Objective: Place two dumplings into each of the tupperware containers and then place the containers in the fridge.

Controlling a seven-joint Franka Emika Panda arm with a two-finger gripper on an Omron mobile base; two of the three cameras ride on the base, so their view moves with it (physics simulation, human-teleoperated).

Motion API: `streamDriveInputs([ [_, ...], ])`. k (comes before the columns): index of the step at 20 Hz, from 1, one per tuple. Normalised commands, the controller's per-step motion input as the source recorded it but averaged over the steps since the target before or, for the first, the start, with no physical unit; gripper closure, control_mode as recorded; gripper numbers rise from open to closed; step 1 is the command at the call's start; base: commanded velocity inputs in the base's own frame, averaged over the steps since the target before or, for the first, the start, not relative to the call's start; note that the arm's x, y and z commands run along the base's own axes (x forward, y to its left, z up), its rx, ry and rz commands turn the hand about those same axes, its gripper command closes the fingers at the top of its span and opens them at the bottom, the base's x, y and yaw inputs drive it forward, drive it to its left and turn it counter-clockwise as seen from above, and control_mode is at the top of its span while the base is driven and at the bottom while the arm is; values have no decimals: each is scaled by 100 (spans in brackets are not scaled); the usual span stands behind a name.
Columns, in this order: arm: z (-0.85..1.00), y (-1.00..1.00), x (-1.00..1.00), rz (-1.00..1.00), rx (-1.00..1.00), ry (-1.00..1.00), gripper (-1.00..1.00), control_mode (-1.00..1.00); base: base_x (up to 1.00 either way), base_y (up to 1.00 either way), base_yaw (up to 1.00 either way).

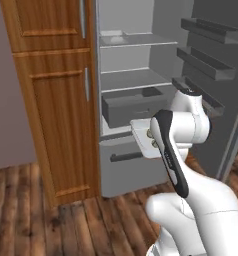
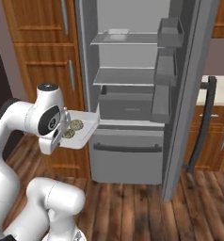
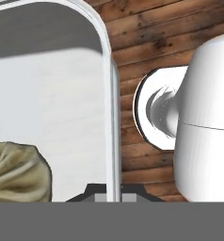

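I take the open fridge [image 2: 132,94] as my landmark and work outward from the arm. Nearest me, the gripper [image 3: 110,196] is pinched almost fully closed on the rim of a tupperware container [image 2: 88,127], one fingertip on each side of the thin wall in the hand view. That container hangs level in the air in front of the fridge, just outside its lower left corner, at about the height of the grey drawer [image 2: 125,106]. Two dumplings [image 2: 76,125] lie in it side by side near the gripper end; in the hand view one of them sits against the tray floor close to the gripped rim. Below the tray, in front of the fridge, I see the wooden floor [image 2: 132,207].

Inside the fridge, the drawer stands pulled partly out, and beneath it is the closed bottom compartment [image 2: 125,155] with its dark horizontal handle. Above the drawer there is a glass shelf [image 2: 125,75]. Higher and further back, on the top shelf, a second tupperware container [image 2: 116,34] rests toward the left side; I cannot tell what it holds.

The fridge door [image 2: 189,94] stands swung open to the right, its bins facing inward. Left of the fridge stand the wooden cabinets [image 1: 56,100].
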Motion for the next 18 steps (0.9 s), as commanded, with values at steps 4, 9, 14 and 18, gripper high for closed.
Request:
streamDriveInputs([
  [4, 0, 0, 0, 0, 0, 0, 100, 100, 72, -20, 0],
  [9, 0, 0, 0, 0, 0, 0, 100, 100, 36, -21, 0],
  [14, 0, 0, 0, 0, 0, 0, 100, 100, 79, -30, 0],
  [18, 0, 0, 0, 0, 0, 0, 100, 100, 80, -42, 1],
])
